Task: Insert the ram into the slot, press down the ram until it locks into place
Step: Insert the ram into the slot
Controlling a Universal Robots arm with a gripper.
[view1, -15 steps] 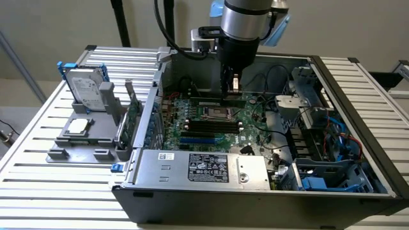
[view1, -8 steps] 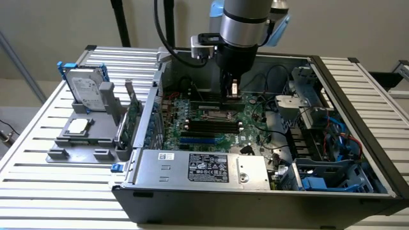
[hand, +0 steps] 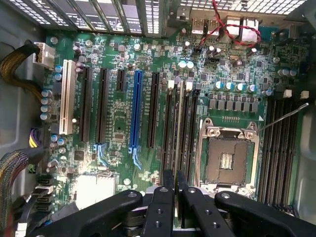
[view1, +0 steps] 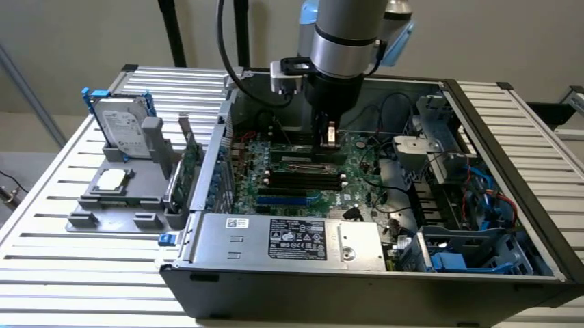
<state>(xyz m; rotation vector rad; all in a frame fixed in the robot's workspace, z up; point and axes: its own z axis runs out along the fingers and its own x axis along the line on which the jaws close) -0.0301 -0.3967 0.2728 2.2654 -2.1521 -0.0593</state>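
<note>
Black fingers (hand: pixel 167 192) of the hand (hand: pixel 175 178) sit closest to the wrist camera, drawn almost together with just a thin gap. The ram (hand: pixel 178 123) shows edge-on as a pale thin line that runs into that gap, so the hand looks pinched on it. Ram is held upright at the slot (hand: pixel 181 136), one of several parallel black memory sockets beside the CPU socket (hand: pixel 227 153); can't tell if it is fully seated or if the end clips have latched. Blue slot (hand: pixel 136 111) lies a few sockets away, apart from the ram.

Exterior view: arm (view1: pixel 345 34) comes straight down into the open computer case (view1: pixel 365 283), hand (view1: pixel 329 140) low over the motherboard (view1: pixel 273 195), on the end of the ram (view1: pixel 299 146) toward the exterior view's right. Empty black sockets (view1: pixel 301 179) lie just in front of it. Labelled metal box (view1: pixel 292 239) sits at the case front. On the slatted counter (view1: pixel 46 205), at the exterior view's left, a grey holder (view1: pixel 114 198) carries a hard drive (view1: pixel 123 130) and an expansion card (view1: pixel 190 167) standing on edge.
</note>
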